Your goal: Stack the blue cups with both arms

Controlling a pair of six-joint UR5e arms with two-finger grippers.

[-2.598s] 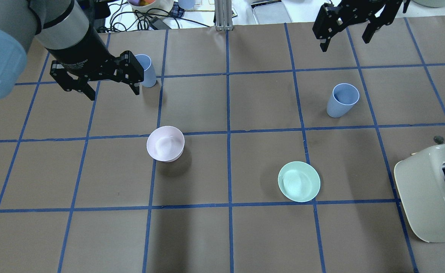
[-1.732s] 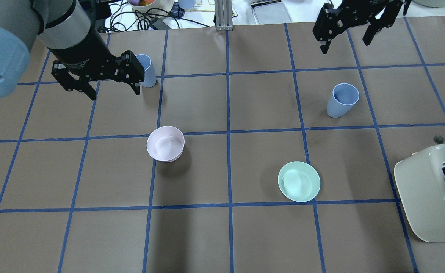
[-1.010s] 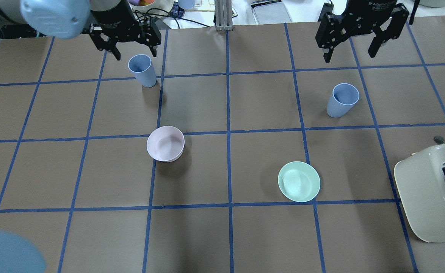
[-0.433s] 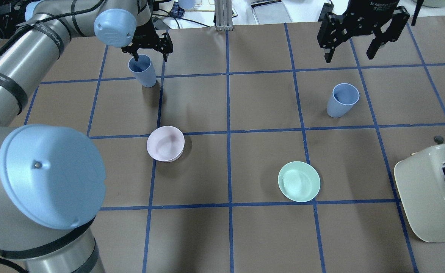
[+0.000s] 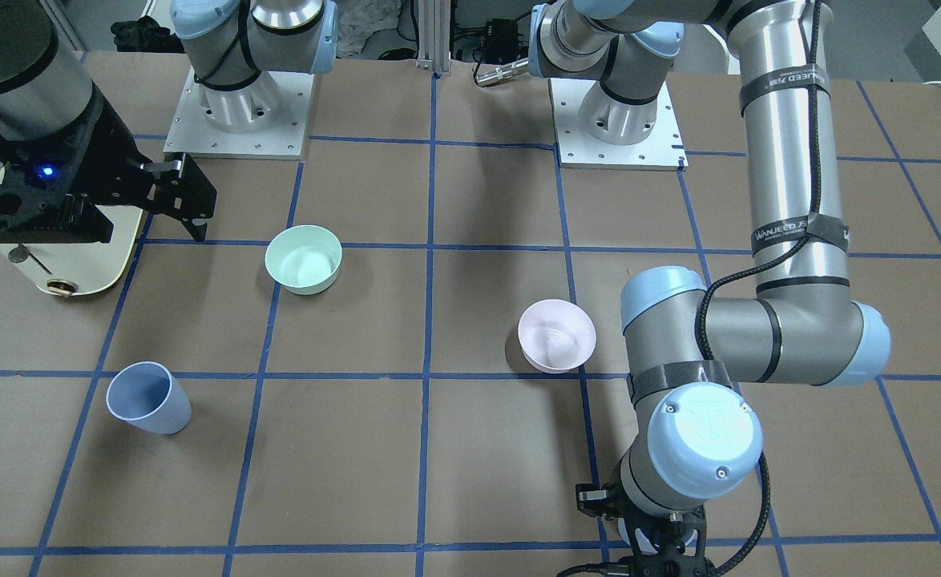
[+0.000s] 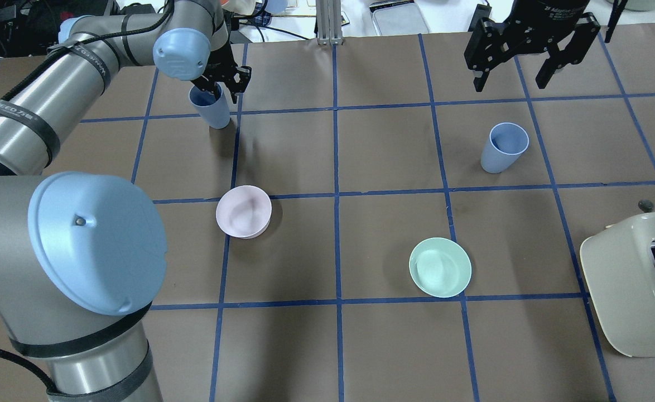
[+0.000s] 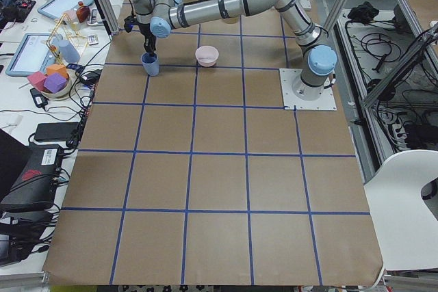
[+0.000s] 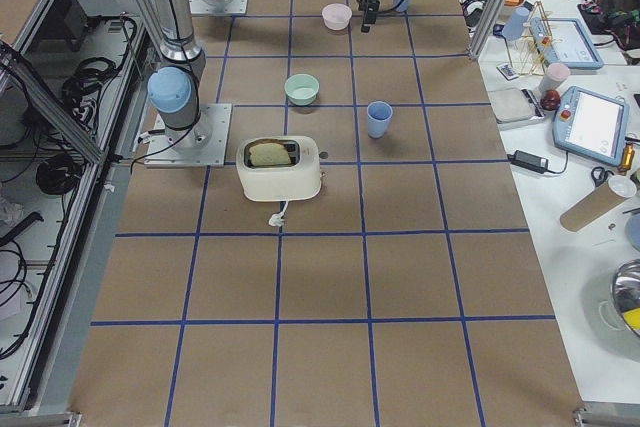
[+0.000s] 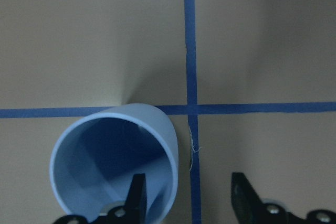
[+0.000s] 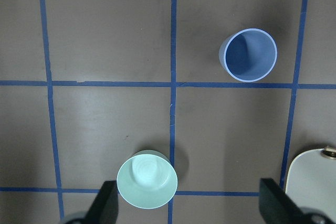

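Two matte periwinkle tumblers, tapered, pale rims, both upright, mouth up, empty, not stacked. First blue cup: far left of table. The left gripper is low over it with jaws apart, one finger inside the mouth and the other outside the wall, rim between them. Second blue cup: right half, toward the far side, well apart from the first. The right gripper, jaws spread wide, hangs high beyond it, not touching
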